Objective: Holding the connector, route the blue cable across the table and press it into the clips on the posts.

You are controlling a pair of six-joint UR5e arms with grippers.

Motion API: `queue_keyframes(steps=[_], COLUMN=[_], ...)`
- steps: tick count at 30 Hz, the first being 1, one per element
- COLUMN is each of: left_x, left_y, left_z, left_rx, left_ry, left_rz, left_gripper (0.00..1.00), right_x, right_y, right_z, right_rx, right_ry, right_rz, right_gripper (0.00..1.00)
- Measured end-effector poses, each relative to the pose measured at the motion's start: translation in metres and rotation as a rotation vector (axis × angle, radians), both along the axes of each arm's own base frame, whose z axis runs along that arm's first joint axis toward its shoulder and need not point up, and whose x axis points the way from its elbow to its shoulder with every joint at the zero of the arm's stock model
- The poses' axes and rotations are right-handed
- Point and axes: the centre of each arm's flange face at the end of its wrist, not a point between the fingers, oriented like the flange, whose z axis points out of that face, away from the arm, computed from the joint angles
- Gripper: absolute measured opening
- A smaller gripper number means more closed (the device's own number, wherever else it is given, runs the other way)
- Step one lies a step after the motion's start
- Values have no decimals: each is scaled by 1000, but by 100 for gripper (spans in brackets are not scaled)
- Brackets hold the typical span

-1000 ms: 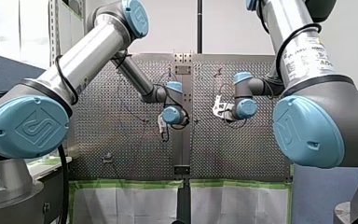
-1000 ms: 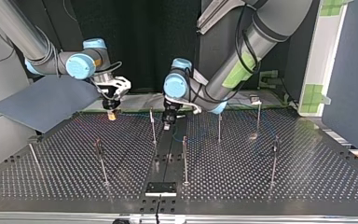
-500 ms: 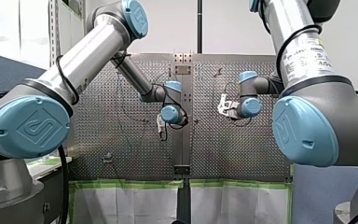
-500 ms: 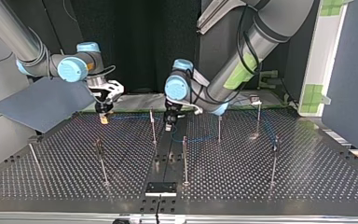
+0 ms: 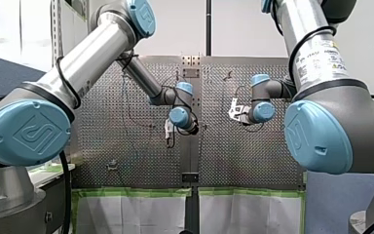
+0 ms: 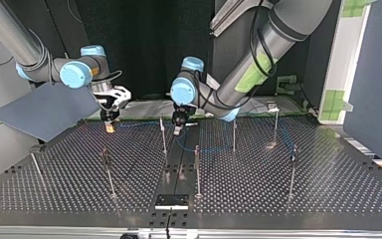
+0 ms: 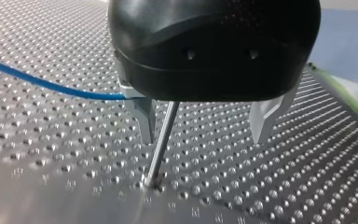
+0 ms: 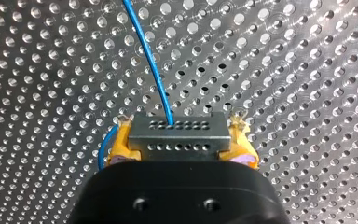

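Risk: slack cable (image 8: pixel 149 60) could slip off post (image 7: pixel 162 135) near table's (image 6: pixel 278 199) arm-side edge | right gripper (image 8: pixel 182 140) clamped connector (image 8: pixel 178 127) | left gripper (image 7: pixel 204 123) stood wide around post, cable beside one finger (image 7: pixel 145 122)

The cable (image 8: pixel 151 60) is coloured blue; the grey connector (image 8: pixel 177 126) is marked with rows of holes. Yellow pads (image 8: pixel 120 145) are seen on the right gripper (image 8: pixel 181 140), and the silver tabletop (image 8: pixel 284 70) is dotted.
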Motion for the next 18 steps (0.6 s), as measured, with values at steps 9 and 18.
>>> queue_keyframes(steps=[9, 18], left_x=[-37, -84], left_y=[-3, -14], left_z=[24, 48], left_rx=[52, 19], left_ry=[25, -2], left_rz=[-21, -62], left_gripper=[100, 100], right_x=[-1, -6], right_y=[-1, -3], right_z=[0, 6], right_rx=[1, -5], right_ry=[1, -3], right_rz=[0, -6], right_gripper=[0, 0])
